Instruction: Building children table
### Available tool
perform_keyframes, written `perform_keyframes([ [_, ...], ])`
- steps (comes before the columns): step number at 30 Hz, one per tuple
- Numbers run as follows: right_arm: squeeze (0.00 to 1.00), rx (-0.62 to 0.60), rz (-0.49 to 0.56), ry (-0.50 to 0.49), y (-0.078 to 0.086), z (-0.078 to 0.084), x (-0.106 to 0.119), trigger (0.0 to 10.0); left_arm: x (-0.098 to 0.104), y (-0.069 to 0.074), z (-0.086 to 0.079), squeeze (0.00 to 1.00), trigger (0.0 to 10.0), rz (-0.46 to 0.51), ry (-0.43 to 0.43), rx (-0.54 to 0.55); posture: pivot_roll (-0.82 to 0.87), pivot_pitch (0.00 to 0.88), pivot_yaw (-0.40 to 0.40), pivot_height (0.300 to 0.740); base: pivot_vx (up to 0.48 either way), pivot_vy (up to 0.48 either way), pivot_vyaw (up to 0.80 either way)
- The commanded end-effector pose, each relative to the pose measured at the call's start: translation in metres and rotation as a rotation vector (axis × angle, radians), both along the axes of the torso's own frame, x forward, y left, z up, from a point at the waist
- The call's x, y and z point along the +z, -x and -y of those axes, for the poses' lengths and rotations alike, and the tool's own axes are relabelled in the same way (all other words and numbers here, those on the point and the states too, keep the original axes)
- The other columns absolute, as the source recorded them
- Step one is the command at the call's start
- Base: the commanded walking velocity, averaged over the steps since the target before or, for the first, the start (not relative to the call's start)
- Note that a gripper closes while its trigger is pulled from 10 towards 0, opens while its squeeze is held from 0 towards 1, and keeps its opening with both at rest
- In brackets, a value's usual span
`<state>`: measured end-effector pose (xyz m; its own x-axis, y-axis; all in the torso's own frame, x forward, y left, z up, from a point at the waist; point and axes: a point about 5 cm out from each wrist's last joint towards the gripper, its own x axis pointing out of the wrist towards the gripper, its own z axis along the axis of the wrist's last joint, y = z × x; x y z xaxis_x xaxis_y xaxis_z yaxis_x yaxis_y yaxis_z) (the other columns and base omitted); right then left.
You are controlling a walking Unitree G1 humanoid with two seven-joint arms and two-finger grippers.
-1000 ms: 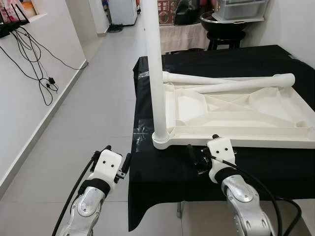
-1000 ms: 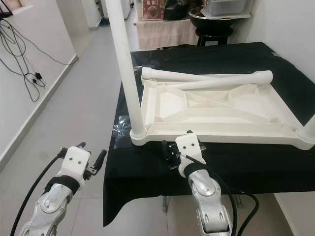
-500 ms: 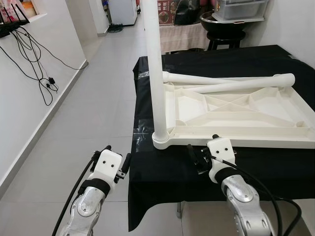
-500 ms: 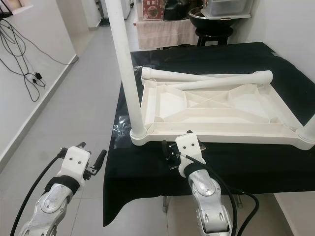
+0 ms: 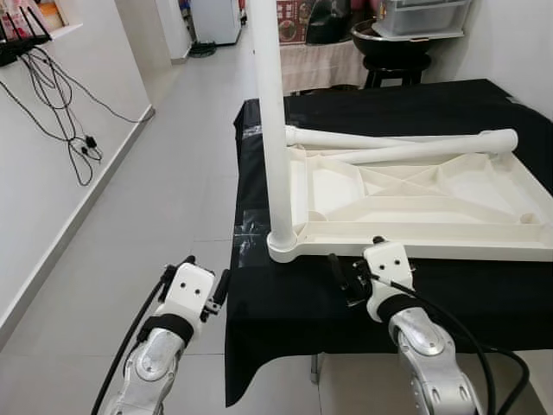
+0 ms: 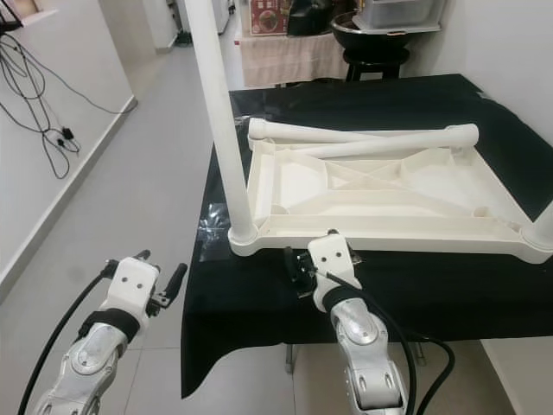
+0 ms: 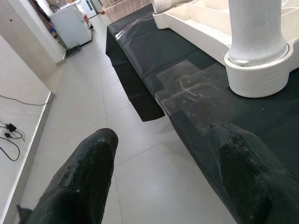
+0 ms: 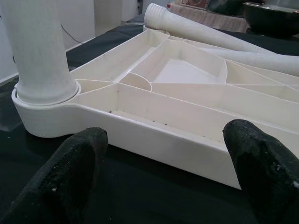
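Note:
A white children's tabletop (image 5: 415, 203) lies upside down on a table under a black cloth (image 5: 285, 303). One white leg (image 5: 270, 130) stands upright in the near-left corner socket (image 5: 283, 246). A second upright leg (image 6: 543, 226) shows at the near-right corner. Two loose legs (image 5: 406, 145) lie across the far end of the tabletop. My right gripper (image 5: 357, 257) is open, low over the cloth just before the tabletop's near rim (image 8: 177, 135), holding nothing. My left gripper (image 5: 200, 270) is open and empty over the floor, left of the table's edge.
Grey tiled floor (image 5: 173, 190) runs along the table's left side, with a white wall and hanging cables (image 5: 60, 95) beyond it. A black stool with a bowl (image 5: 393, 47) and a cloth-covered table stand behind. The black cloth hangs over the near-left corner.

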<state>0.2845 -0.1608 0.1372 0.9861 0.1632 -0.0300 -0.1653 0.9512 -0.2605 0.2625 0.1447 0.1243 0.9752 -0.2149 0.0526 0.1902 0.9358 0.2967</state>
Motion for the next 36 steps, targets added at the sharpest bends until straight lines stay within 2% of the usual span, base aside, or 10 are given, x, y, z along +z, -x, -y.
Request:
perform_keyframes([
  [1,0.00,0.255,-0.017,-0.032,0.015,-0.028,-0.001,10.0,0.007,-0.005,0.014,0.00,10.0,-0.123,0.156,-0.011,-0.08,0.101,0.026,0.740,0.000,0.000,0.00],
  [17,0.00,0.267,-0.022,-0.158,0.014,-0.027,0.002,10.0,0.005,-0.002,0.004,0.00,10.0,-0.083,0.111,0.020,-0.07,0.115,0.035,0.740,0.000,0.000,0.00],
  [18,0.00,0.336,-0.009,-0.166,0.015,-0.031,0.006,10.0,0.006,-0.002,0.004,0.00,10.0,-0.077,0.105,0.009,-0.06,0.117,0.042,0.740,0.000,0.000,0.00],
  [23,0.00,0.463,-0.047,-0.120,0.013,-0.037,0.007,10.0,0.009,-0.001,0.007,0.00,10.0,-0.063,0.090,-0.022,-0.05,0.120,0.045,0.740,0.000,0.000,0.00],
  [26,0.00,0.481,-0.086,-0.047,0.001,-0.038,0.004,10.0,0.012,0.001,0.013,0.00,10.0,-0.043,0.067,-0.080,-0.04,0.125,0.047,0.740,0.000,0.000,0.00],
  [28,0.00,0.471,-0.110,-0.009,-0.012,-0.040,0.003,10.0,0.014,0.003,0.019,0.00,10.0,-0.033,0.037,-0.141,-0.03,0.131,0.048,0.740,0.000,0.000,0.00],
  [29,0.00,0.471,-0.110,-0.009,-0.012,-0.040,0.003,10.0,0.014,0.003,0.019,0.00,10.0,-0.033,0.037,-0.141,-0.03,0.131,0.048,0.740,0.000,0.000,0.00],
  [32,0.00,0.498,-0.145,0.028,-0.031,-0.048,0.005,10.0,0.017,0.006,0.026,0.00,10.0,-0.040,0.016,-0.214,-0.01,0.143,0.046,0.740,0.000,0.000,0.00],
  [35,0.00,0.509,-0.155,0.042,-0.040,-0.051,0.008,10.0,0.017,0.008,0.028,0.00,10.0,-0.043,0.014,-0.236,-0.01,0.144,0.046,0.740,0.000,0.000,0.00],
  [36,0.00,0.510,-0.152,0.050,-0.049,-0.054,0.012,10.0,0.018,0.009,0.029,0.00,10.0,-0.046,0.017,-0.242,0.00,0.152,0.043,0.740,0.000,0.000,0.00],
])
